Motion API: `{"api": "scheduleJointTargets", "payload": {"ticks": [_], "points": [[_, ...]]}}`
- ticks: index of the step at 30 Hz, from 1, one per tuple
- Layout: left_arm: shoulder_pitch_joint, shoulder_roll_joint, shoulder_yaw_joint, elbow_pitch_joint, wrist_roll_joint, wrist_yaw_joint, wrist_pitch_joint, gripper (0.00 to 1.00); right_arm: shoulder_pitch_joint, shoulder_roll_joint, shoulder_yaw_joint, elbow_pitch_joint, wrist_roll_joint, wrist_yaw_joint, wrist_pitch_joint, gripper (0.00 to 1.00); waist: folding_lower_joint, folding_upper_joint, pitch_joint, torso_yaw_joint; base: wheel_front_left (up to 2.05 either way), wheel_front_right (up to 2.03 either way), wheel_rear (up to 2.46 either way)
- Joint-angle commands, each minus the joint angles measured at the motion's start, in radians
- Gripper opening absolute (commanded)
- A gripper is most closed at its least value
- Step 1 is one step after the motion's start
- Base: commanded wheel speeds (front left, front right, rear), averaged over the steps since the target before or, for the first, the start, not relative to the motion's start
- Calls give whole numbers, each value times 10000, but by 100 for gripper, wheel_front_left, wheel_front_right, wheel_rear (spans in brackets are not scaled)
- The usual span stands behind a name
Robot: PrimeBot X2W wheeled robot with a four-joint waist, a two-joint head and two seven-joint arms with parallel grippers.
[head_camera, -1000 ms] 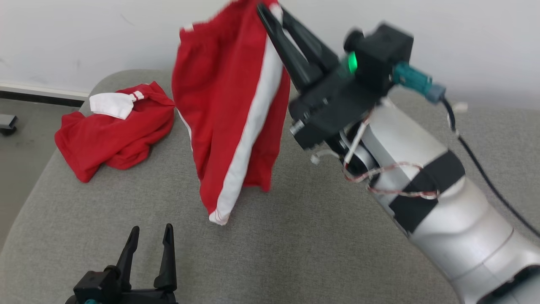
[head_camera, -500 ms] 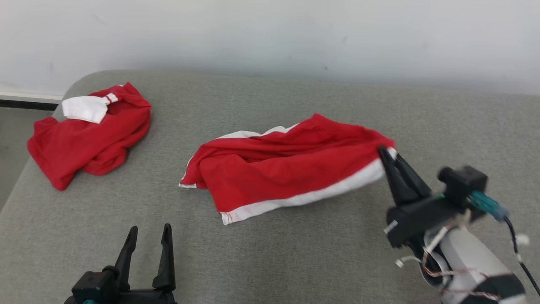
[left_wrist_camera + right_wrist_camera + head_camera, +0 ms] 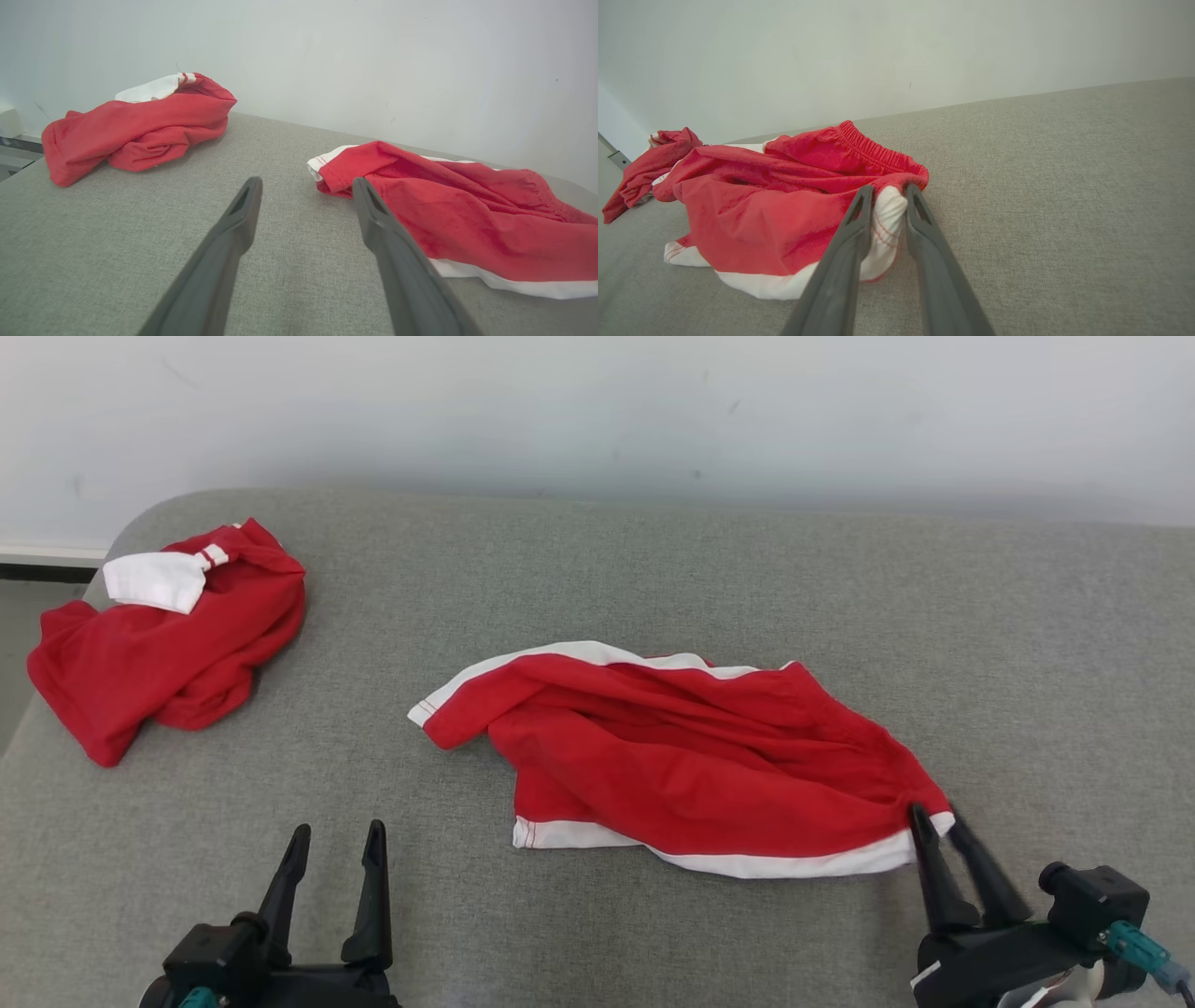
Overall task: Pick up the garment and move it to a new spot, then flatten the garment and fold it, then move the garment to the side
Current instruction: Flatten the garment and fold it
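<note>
My right gripper (image 3: 936, 817) is low over the near right part of the grey upholstered surface (image 3: 653, 569). Its two long dark fingers are only narrowly apart, with a fold of the red shorts (image 3: 691, 765) pinched between them. In the right wrist view the white cloth at the waist corner bulges up through the gap of that gripper (image 3: 888, 191) and touches both fingers, with thin red stitching lines across it.

The shorts (image 3: 761, 214) lie crumpled but spread lengthwise on the middle of the surface, nearer its front edge than its back edge. They are thin, soft red cloth, wrinkled in long folds, with a broad white stripe down the side and a white hem sewn in red thread. The waistband is gathered elastic, finely ribbed (it shows best from my right wrist). The leg end points toward the left side of the surface, the waist end toward the right.

My left gripper (image 3: 338, 831) hangs by the front edge, left of the shorts, its fingers spread wide with nothing between them. In the left wrist view this gripper (image 3: 306, 182) points at bare weave just beside the hem of the shorts (image 3: 467, 219).

A second red garment (image 3: 159, 644) sits bunched in a heap at the rounded far left corner, well apart from the shorts, with a white patch on top edged in red-and-white ribbing. The surface is a coarse, flecked grey weave, and a plain white wall (image 3: 597, 411) stands behind it
</note>
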Motion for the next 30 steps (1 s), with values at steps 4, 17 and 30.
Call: {"api": "scheduleJointTargets", "payload": {"ticks": [4,17,30], "points": [[78,6,106,28,117,-58,-8,100,29,187,-477,-392,-675,-26,-3,100,0,0,-87,-126,0,0,0],[402,7,659,-361,542,-163,-8,100,400,277,-1242,-2056,-1770,-26,-1,100,0,0,-475,-629,0,0,0],[795,6,820,-648,853,-230,-8,100,1811,562,-1640,-3108,-2174,-26,-3,100,0,0,-881,-880,0,0,0]]}}
